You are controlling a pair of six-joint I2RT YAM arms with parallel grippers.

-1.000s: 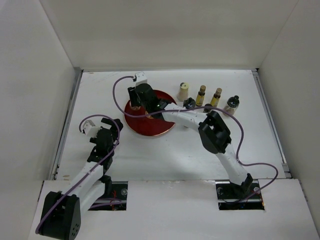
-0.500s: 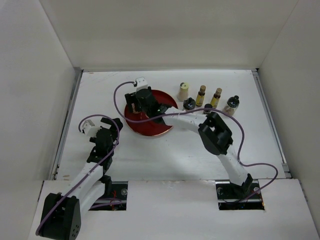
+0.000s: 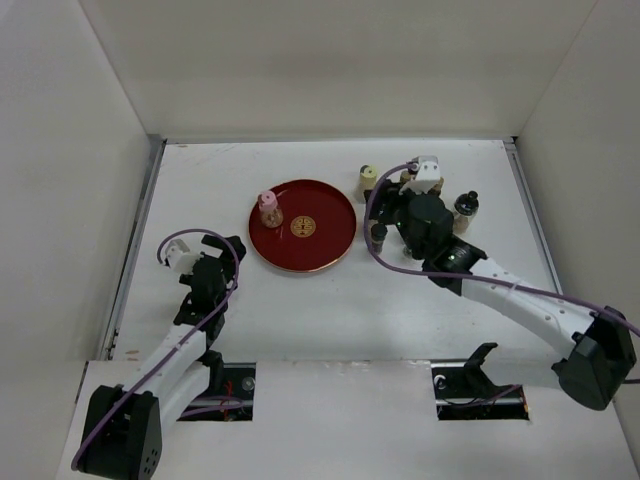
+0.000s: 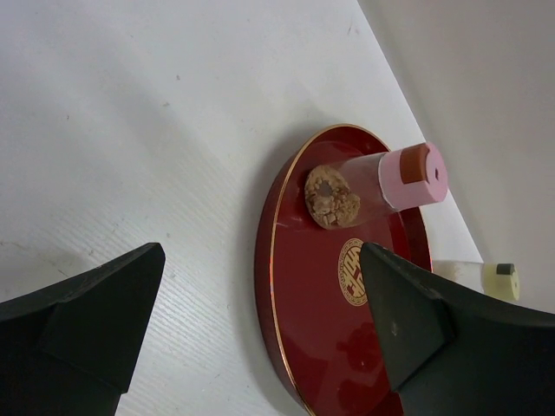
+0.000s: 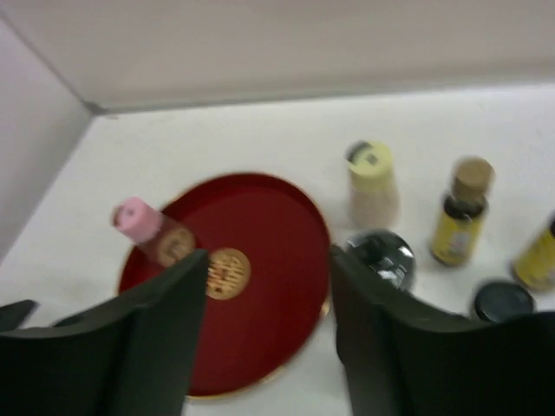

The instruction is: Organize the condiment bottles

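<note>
**Left pincer** [image 4: 260, 260]: fingers spread, nothing between them. In the top view it sits at the lower left of the desk [image 3: 200, 180], close beside the red tray [image 3: 320, 245]. Its wrist view looks across the tray's left rim.

**Right pincer** [image 5: 269, 260]: fingers spread, nothing between them. In the top view its wrist lies right of the tray, over the row of bottles in the upper right of centre, and covers part of that row.

**Bottle positions**

1. The pink-capped bottle [image 3: 268, 208] stands upright on the left part of the tray, close to the rim. It is the only bottle on the tray, and neither pincer touches it.
2. The cream-capped bottle [image 3: 367, 180] stands on the desk just beside the tray's upper right rim.
3. In the right wrist view an amber bottle [image 5: 464, 212] stands to the right of the cream-capped bottle. A second amber bottle [image 5: 538, 256] is cut off by the right edge of the frame.
4. A dark-capped jar [image 5: 381, 256] stands below the cream-capped bottle, near the tray's right rim. Another dark cap [image 5: 503, 299] shows at the lower right. That view is blurred, so the shape of these two is uncertain.
5. In the top view a dark-capped bottle [image 3: 465, 207] stands on the desk, right of the right wrist.
</note>
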